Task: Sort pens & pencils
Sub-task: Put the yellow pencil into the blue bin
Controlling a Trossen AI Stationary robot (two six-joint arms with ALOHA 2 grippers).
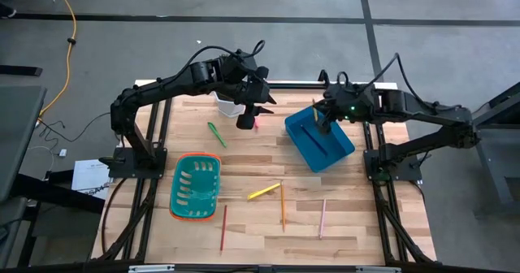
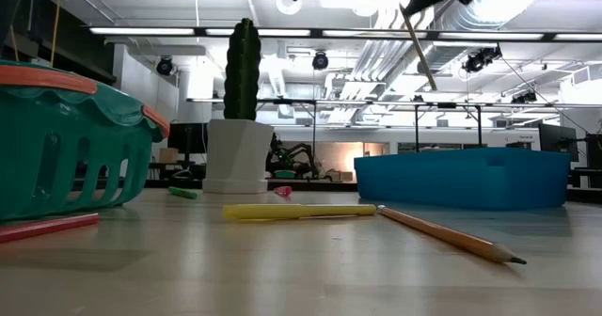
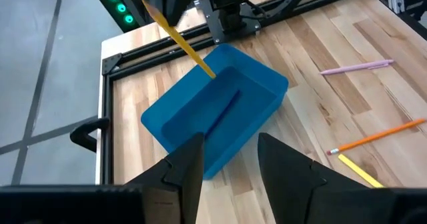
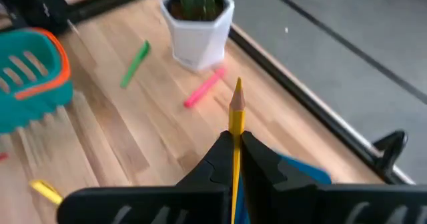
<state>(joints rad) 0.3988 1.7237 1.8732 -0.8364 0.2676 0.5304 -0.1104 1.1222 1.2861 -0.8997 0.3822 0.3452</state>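
High view: we see the right gripper point(image 1: 318, 113) poised above the blue bin point(image 1: 319, 139), its fingers clamped on a yellow-orange pencil point(image 3: 179, 39). The right wrist view confirms the grip, the pencil's sharpened tip projecting beyond the closed fingertips. One dark pencil point(image 3: 221, 114) already lies in the bin directly beneath this claw, so we judge that the sorting has begun but is far from finished.

The left gripper point(image 1: 244, 120) hovers nearby with its fingers spread and nothing between them. Just beside it lies the hot-pink pen point(image 4: 203, 89), and a little farther out the green pen point(image 1: 216, 133); a white pot with a cactus point(image 4: 197, 21) stands close behind it.

Well away from both claws, towards the table's front edge, remain the yellow pen point(image 1: 263, 192), an orange pencil point(image 1: 282, 205), a pale pink-lilac pen point(image 1: 322, 218) and a red-brown pencil point(image 1: 223, 227). The teal basket point(image 1: 196, 187) appears to hold no pens yet.

We find no brand, label or legible writing in any view.
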